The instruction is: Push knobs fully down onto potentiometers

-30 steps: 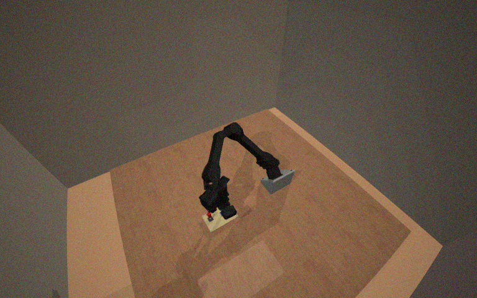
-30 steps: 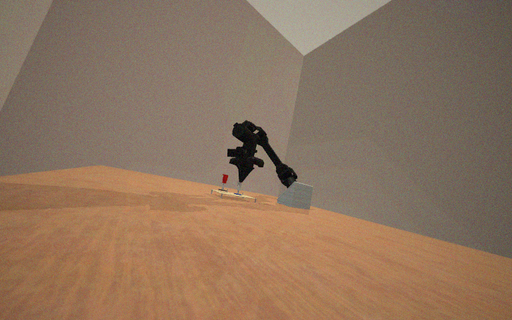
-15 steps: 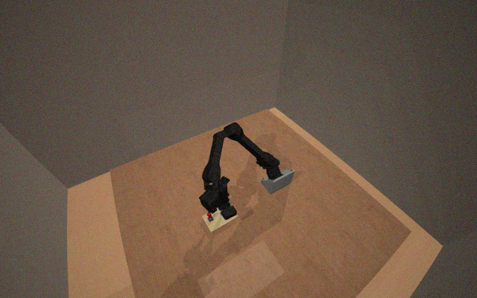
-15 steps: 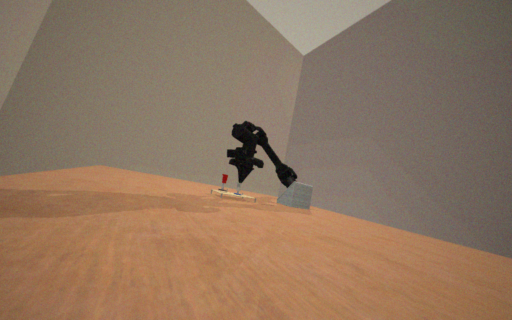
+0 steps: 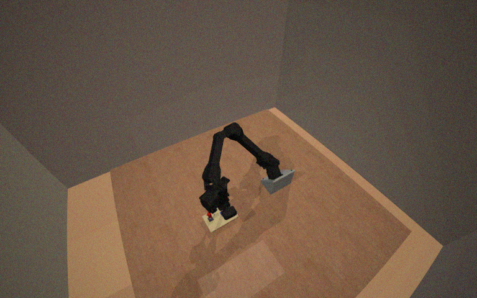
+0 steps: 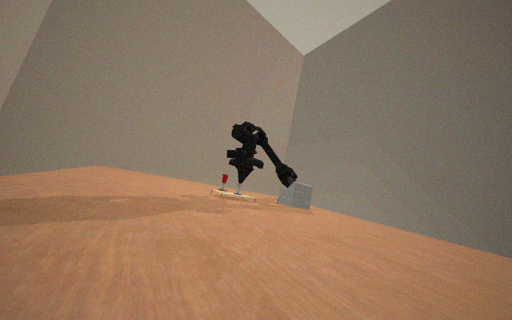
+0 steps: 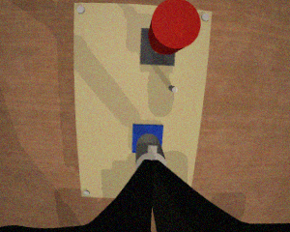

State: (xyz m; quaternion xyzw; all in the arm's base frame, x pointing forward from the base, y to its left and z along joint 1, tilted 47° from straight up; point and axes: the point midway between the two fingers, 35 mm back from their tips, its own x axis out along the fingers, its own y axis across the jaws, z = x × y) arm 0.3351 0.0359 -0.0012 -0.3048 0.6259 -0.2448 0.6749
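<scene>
The pale yellow circuit board (image 5: 217, 224) (image 7: 106, 58) stands on short legs. A red knob (image 5: 209, 214) (image 6: 225, 178) (image 7: 176, 24) sits high on a shaft, with a gap above its dark grey potentiometer (image 7: 157, 59). A blue potentiometer (image 6: 237, 193) (image 7: 147, 131) bears a grey, round upright part, partly hidden by my fingertips in the wrist view; whether it is knob or shaft is hard to tell. My gripper (image 6: 240, 183) (image 7: 150, 166) is shut with nothing between its fingers. Its tips are right above that grey part; contact cannot be told.
A small pale pin (image 7: 174, 89) stands on the board between the potentiometers. Pale round fasteners show at the board's corners. The arm's grey wedge-shaped base (image 5: 279, 183) (image 6: 300, 195) stands to the right of the board in the top and exterior views.
</scene>
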